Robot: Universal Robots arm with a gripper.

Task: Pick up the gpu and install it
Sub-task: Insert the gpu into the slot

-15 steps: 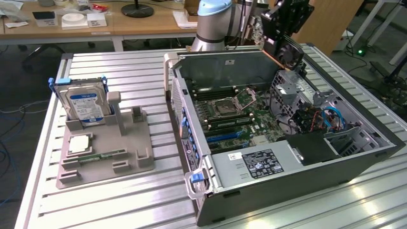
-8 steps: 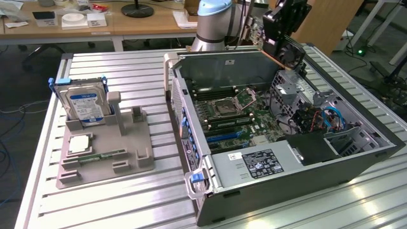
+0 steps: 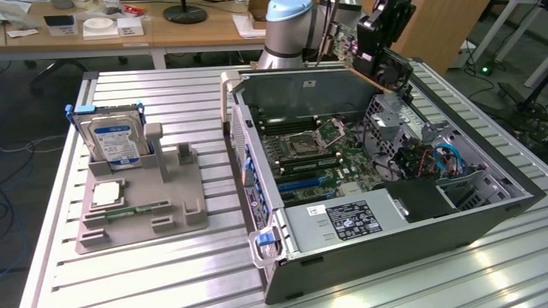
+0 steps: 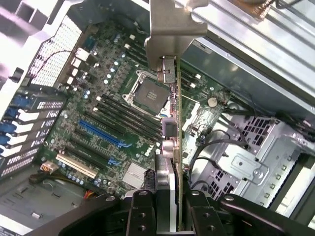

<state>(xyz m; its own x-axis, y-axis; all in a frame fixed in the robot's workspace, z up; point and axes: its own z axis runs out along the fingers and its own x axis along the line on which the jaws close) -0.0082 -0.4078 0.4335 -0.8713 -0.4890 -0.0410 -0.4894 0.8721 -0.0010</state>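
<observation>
One gpu (image 3: 387,63) sits clamped in the pincer (image 4: 170,212); below, the motherboard (image 4: 106,105) reads Dell.

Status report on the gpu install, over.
Gripper shut on gpu. Gpu held above open case, not in a slot. Nothing seen between gpu and slots.

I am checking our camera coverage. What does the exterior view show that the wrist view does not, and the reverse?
Exterior view: the hard drive standing in the grey holder beside the computer case, and the arm. Wrist view: the fingers clamped on the gpu, seen edge-on. Both: the gpu above the open case, the motherboard, the CPU socket.
</observation>
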